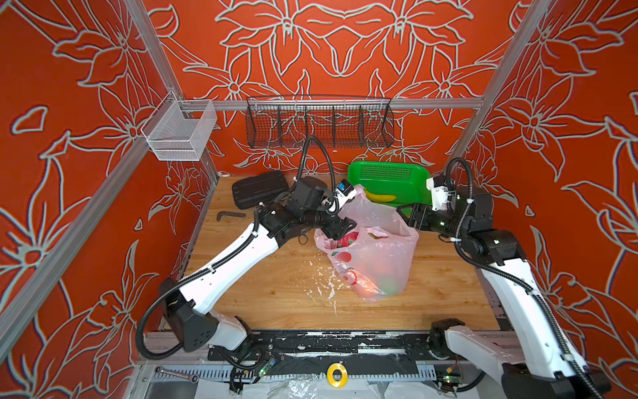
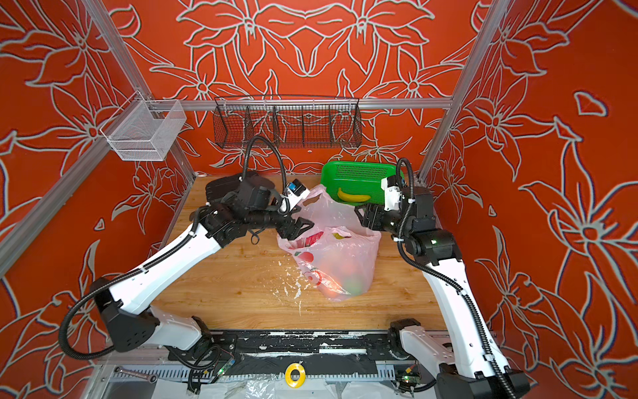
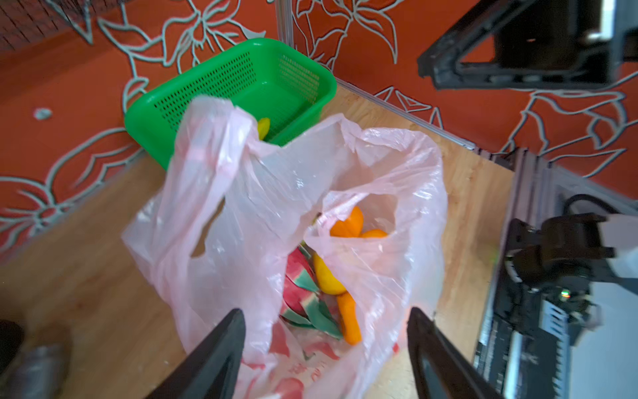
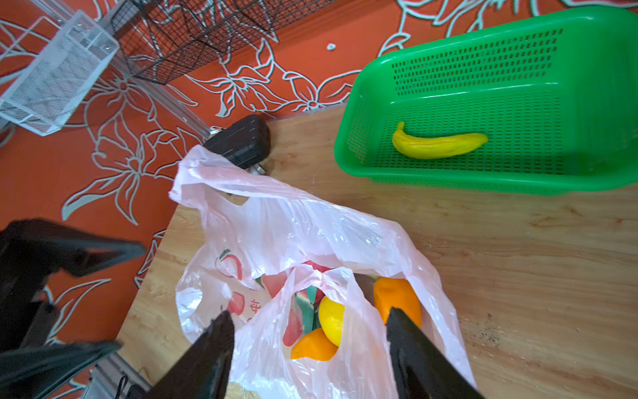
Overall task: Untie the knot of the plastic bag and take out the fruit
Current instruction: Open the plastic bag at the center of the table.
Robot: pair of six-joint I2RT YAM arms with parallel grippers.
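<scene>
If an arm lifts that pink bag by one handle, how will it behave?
The plastic bag looks thin and crinkled, so it would probably sag, not hold shape. Its mouth gapes over loose fruit, so pieces may shift or roll out if tipped.

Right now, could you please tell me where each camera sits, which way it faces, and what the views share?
Top views: high in front, looking down toward the back wall; left arm and right arm flank the plastic bag.
Left wrist: on the left arm, looking into the bag; left fingers open, right arm beyond.
Right wrist: on the right arm, looking into the bag; right fingers open, green basket beyond.
Shared: both wrist views show the fruit.
</scene>
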